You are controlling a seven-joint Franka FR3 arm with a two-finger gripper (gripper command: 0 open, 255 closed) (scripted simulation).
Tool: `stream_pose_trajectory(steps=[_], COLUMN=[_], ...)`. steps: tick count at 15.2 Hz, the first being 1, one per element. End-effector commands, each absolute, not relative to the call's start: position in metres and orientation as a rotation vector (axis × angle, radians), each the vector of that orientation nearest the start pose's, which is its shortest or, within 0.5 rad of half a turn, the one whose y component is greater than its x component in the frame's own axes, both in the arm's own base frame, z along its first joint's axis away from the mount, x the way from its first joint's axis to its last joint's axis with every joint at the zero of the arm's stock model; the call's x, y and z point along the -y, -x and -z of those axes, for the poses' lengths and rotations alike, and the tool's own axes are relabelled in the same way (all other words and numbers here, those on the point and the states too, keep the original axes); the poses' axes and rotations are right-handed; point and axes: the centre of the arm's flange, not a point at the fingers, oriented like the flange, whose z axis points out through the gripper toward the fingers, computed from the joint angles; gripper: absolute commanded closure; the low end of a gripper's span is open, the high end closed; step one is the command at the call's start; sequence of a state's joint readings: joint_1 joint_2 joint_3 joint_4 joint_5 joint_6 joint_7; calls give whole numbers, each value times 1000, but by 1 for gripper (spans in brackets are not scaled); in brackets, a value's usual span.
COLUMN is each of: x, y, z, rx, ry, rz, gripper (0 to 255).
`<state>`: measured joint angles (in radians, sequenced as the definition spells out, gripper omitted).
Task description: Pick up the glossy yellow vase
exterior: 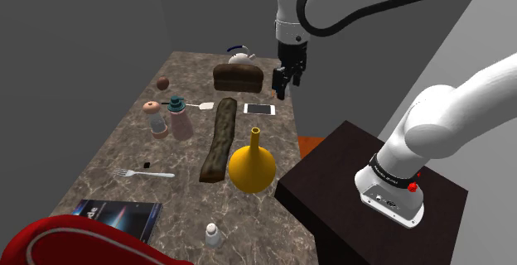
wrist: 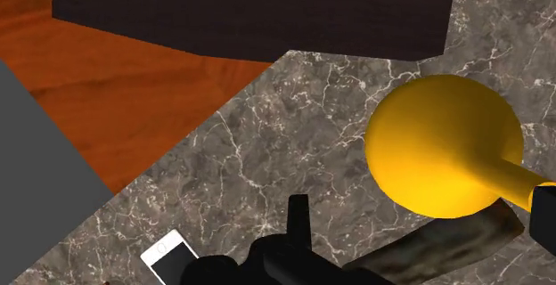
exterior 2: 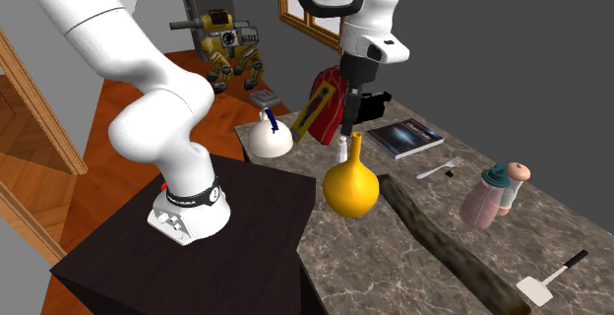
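1. One glossy yellow vase (exterior: 252, 169), round-bellied with a slim upright neck, stands on the dark veined marble table (exterior: 124, 146). It is near the table edge that borders the dark brown box stand (exterior: 340, 180), so it sits within easy reach of the arm.
2. Just beside the vase lies a long dark brown baguette-like loaf (exterior: 219, 139), and a flat white smartphone (exterior: 258, 108) rests near the loaf's far end. The loaf crowds the side of the vase that faces away from the stand, so coming down from above looks like the cleanest approach.
3. The all-black two-finger gripper (exterior: 286, 77) hangs in the air over the table and points downward. It is higher than the vase's mouth and offset toward the smartphone, touching nothing.
4. In the wrist view the fingers (wrist: 298, 216) stand apart with nothing clasped. The vase (wrist: 441, 145) shows lower down in the gap between them, its neck running toward one finger.
5. By my judgement this is the approach stage and the grasp has not yet begun. The gripper needs to centre over the neck and then descend.
6. The belly looks too wide for the jaws, so the neck is the likelier hold. The glossy surface may slip, and an off-centre touch could tip the vase onto the loaf.
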<state>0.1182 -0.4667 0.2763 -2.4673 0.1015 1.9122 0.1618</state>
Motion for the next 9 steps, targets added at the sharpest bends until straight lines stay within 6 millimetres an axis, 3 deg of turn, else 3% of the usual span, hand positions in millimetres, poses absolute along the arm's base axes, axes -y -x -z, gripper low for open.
stream_pose_trajectory(steps=[1, 9], x=[-183, -263], y=[-368, -385], z=[-426, -359], rx=[282, 394], ry=[3173, 3134], rz=[-164, -242], gripper=[0, 0])
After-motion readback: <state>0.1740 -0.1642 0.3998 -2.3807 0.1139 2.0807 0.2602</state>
